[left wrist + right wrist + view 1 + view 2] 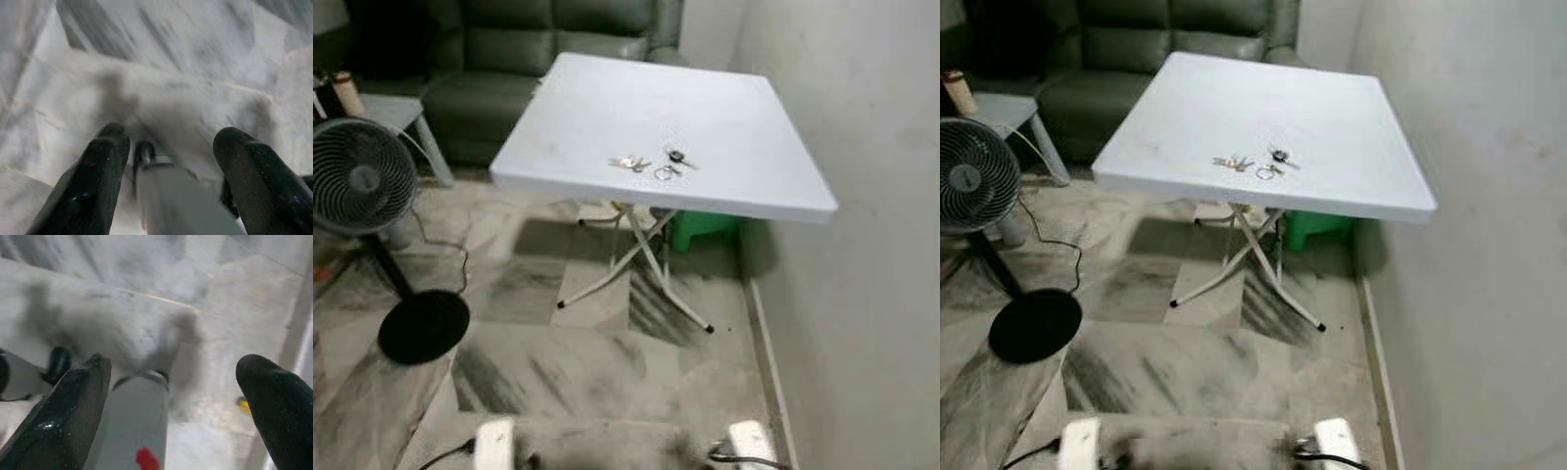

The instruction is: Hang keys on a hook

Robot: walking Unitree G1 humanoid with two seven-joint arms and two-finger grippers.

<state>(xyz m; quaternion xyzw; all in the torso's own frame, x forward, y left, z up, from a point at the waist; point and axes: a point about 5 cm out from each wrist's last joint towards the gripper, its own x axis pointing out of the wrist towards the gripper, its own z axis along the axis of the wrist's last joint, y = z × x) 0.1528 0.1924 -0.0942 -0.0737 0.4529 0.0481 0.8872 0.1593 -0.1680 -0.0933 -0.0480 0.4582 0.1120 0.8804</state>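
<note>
Two end effectors hang well below keys [651,164].

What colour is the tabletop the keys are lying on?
Plain white, clearest in the left eye view: tabletop, keys.

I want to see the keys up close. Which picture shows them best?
The left eye view: the keys lie a little larger there, spread near the front edge of the white table, with nothing covering them. The right eye view shows the same keys, slightly smaller. Both wrist views look down at blurred marble floor between open black fingers.
</note>
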